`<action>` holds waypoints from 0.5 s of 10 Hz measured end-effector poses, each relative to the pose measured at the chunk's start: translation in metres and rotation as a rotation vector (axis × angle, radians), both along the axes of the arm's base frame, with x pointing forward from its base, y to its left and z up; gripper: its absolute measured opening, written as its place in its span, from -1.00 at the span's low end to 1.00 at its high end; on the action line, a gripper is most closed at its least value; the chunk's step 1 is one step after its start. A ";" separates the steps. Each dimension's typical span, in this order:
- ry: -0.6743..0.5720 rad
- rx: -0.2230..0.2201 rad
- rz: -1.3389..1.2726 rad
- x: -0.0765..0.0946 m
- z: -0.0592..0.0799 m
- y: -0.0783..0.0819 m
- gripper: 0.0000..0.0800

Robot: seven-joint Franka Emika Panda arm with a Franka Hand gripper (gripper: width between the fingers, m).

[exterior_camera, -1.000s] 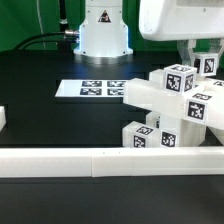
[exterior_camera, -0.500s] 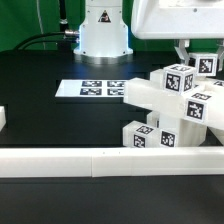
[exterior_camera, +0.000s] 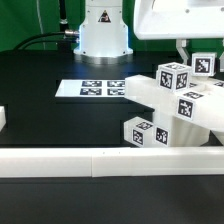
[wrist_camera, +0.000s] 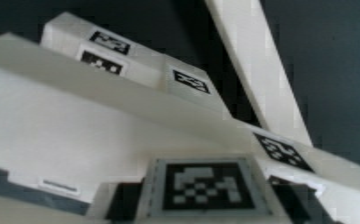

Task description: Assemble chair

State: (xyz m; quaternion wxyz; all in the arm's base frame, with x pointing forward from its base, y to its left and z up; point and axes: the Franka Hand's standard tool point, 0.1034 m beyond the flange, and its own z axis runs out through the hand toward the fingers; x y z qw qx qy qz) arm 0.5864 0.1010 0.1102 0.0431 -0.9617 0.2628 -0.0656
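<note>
The chair (exterior_camera: 170, 100) is a cluster of chunky white tagged pieces at the exterior view's right, tilted, with a flat panel jutting toward the marker board. My gripper (exterior_camera: 197, 52) comes down from the top right and is shut on a tagged square post (exterior_camera: 205, 66) at the cluster's upper end. In the wrist view that post's tag (wrist_camera: 203, 188) sits squarely between my dark fingers (wrist_camera: 127, 202), my gripper (wrist_camera: 203, 200) closed on its sides. Beyond it the chair's white panel (wrist_camera: 88, 100) carries more tags, and a long white bar (wrist_camera: 257, 70) shows none. The cluster's far right is cut off.
The marker board (exterior_camera: 93, 88) lies flat behind the chair. A long low white border rail (exterior_camera: 90, 158) runs along the front. The robot base (exterior_camera: 103, 30) stands at the back. A small white block (exterior_camera: 3, 118) shows at the exterior view's left edge.
The chair cluster has shifted and tilted with the gripper: the top tagged blocks rose slightly and the lower tagged blocks moved. The grip has stayed the same.
</note>
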 end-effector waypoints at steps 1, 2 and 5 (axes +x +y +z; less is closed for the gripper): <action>0.000 0.007 -0.024 0.000 0.000 0.001 -0.33; 0.001 0.008 -0.024 0.000 0.000 0.001 -0.33; 0.012 -0.023 0.145 0.004 0.005 0.006 0.50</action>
